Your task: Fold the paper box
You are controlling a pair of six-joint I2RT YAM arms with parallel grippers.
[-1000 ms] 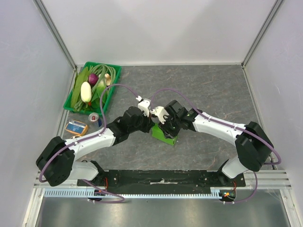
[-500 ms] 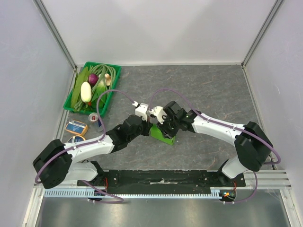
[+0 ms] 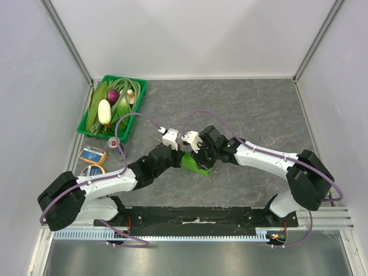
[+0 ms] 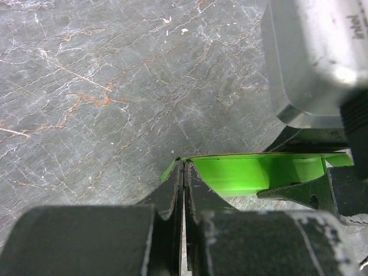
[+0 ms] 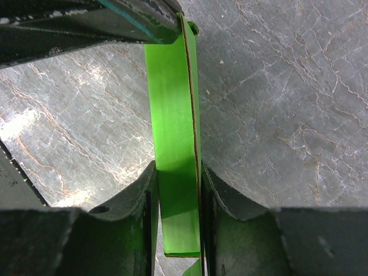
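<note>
The paper box point(image 3: 194, 163) has been drawn slightly toward the vegetable crate point(image 3: 141, 92). The jaws of the left gripper point(image 4: 183, 184) and the right gripper point(image 5: 177, 190) are clamped on its panels, judged mid-fold.

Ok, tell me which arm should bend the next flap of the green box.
Probably left. The left hand pinches just the paper box's corner edge, while the right hand clamps a broad panel, steadying it.
</note>
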